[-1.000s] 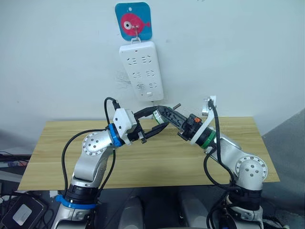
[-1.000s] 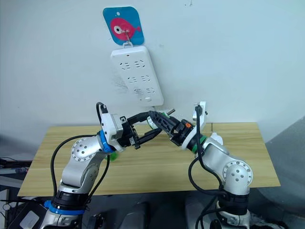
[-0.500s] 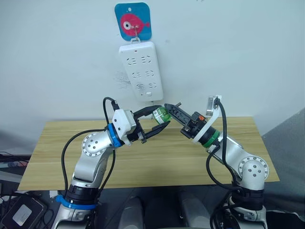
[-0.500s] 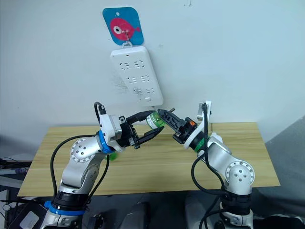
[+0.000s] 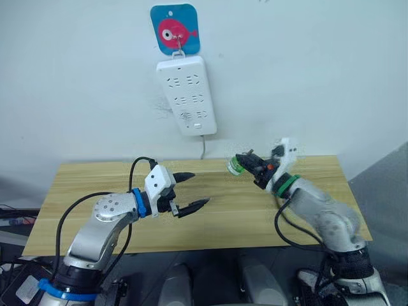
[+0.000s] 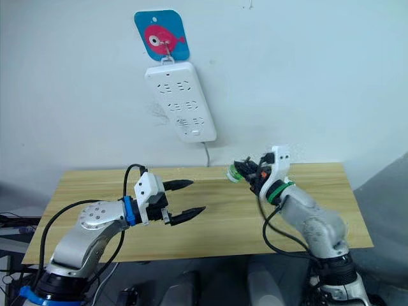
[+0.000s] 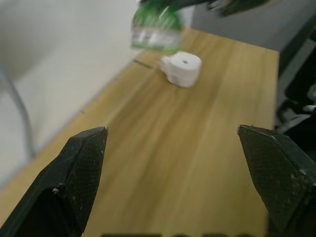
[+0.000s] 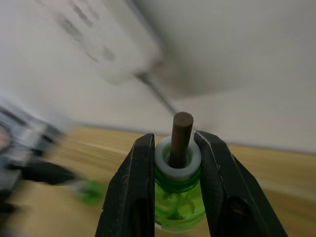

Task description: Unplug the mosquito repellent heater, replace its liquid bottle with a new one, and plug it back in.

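A green liquid bottle (image 8: 178, 197) is clamped by its neck between the two fingers of the right gripper (image 5: 247, 163) and is held in the air above the far edge of the table (image 5: 83, 210), toward its right end. The grip is taken just under the white collar, so the brown wick (image 8: 180, 136) is left free and pointing up and back toward the wrist camera; this hold is judged to suit pushing the bottle into, or carrying it away from, the heater. Whether this bottle is the old one or the new one cannot be told. The left gripper (image 5: 189, 190) is held above the middle of the table with its fingers wide apart and nothing between them. The heater (image 7: 181, 68), a small white rounded unit, is seen in the left wrist view lying on the wood near the far edge, below the hanging bottle, so it is already unplugged. A second green object (image 8: 90, 191) is seen blurred on the table in the right wrist view; what it is cannot be told. The table is of light wood and is set against a white wall, where a white power strip (image 5: 187, 94) is hung under a blue fish sign (image 5: 174, 29), with its cable (image 5: 204, 147) running down behind the table.
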